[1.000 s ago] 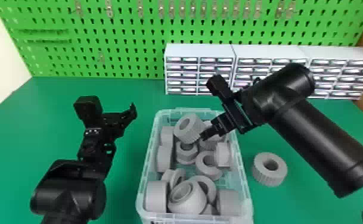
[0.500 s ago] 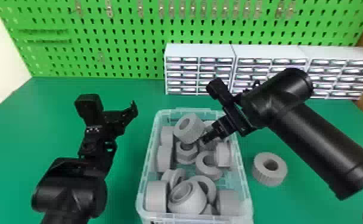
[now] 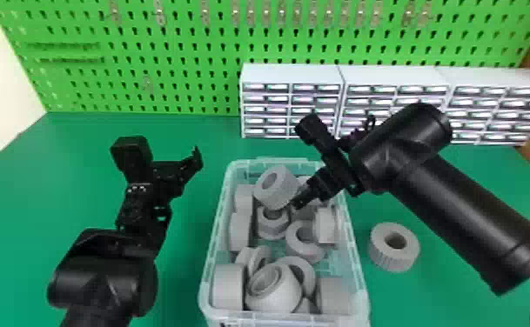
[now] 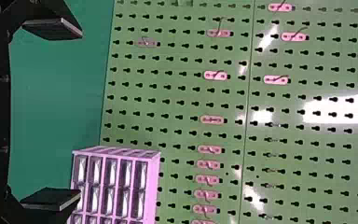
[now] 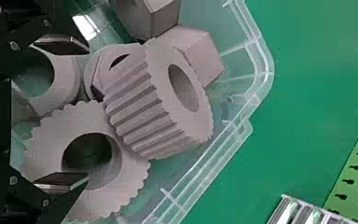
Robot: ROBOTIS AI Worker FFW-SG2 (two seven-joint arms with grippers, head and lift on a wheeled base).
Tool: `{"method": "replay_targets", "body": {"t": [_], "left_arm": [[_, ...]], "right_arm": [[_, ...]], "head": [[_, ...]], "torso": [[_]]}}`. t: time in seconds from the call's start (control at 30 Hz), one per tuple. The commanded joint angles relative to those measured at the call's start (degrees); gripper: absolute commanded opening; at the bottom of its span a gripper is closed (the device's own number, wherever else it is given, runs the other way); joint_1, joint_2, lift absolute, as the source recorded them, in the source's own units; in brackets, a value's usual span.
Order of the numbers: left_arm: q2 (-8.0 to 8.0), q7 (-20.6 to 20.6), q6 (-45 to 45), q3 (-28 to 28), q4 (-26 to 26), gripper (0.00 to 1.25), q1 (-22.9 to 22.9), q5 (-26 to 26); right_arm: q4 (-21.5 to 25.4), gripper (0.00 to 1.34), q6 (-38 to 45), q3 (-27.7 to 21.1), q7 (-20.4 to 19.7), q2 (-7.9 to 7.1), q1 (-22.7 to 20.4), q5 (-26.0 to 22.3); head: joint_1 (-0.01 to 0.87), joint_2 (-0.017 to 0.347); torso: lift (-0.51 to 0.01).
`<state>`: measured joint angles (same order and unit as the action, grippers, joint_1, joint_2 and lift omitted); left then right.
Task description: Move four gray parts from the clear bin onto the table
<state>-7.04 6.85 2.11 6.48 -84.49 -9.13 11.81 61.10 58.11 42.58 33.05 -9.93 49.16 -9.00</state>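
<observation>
The right tool (image 3: pixel 298 202) reaches into the bin (image 3: pixel 213 256) over the right-hand rim, toward the far end; its two fingers (image 5: pixel 63 44) stand apart with nothing clamped between them; one toothed part (image 5: pixel 46 149) lies flat-faced beneath them, and a second toothed part (image 5: pixel 135 107) leans tilted against it, close to the bin's wall; the left tool (image 3: pixel 195 160) hangs left of the bin, well apart from it, its two fingers (image 4: pixel 51 29) spread wide and holding nothing.

The one clear bin holds roughly a dozen gray parts, perhaps a few more, as they overlap and the right tool covers some; they crowd together, several against the walls; one loose gray part (image 3: pixel 392 256) sits on the tabletop (image 3: pixel 76 174), just beside the bin's right side, hole upward; a strip of tabletop separates it from the rim, and a broader stretch runs between the left tool and the left rim; beyond the far rim stand three drawer cabinets (image 3: pixel 292 74), side by side before one green pegboard (image 3: pixel 189 56).
</observation>
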Motion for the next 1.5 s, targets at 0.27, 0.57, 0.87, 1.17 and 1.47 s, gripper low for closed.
{"method": "replay_targets", "body": {"t": [0.27, 0.57, 0.87, 1.17, 1.47], "left_arm": [[0.01, 0.01, -0.18, -0.06, 0.12, 1.16, -0.19, -0.03], [0.01, 0.01, -0.53, 0.55, 0.56, 1.16, -0.37, 0.14], [0.01, 0.01, -0.79, 0.29, 0.56, 1.16, -0.45, 0.32], [0.01, 0.01, -0.88, 0.20, 0.56, 1.16, -0.28, 0.41], [0.01, 0.01, -0.97, 0.20, 0.56, 1.16, -0.19, 0.41]], "right_arm": [[-2.13, 1.03, -2.56, 0.93, 0.97, 0.00, -0.55, 0.48], [-3.00, 1.02, -2.91, 1.10, 1.41, -0.35, -1.26, 0.48], [-3.27, 0.81, -1.86, 0.84, 1.49, -0.35, -1.34, -0.05], [-3.27, 0.54, 0.43, 0.75, 1.41, -0.27, -1.26, -0.75], [-3.18, 0.38, 2.71, -0.66, 1.41, -0.18, -1.17, -1.99]], "head": [[0.693, 0.072], [0.693, 0.072], [0.693, 0.072], [0.693, 0.072], [0.693, 0.072]], "torso": [[-0.052], [-0.052], [-0.052], [-0.052], [-0.052]]}}
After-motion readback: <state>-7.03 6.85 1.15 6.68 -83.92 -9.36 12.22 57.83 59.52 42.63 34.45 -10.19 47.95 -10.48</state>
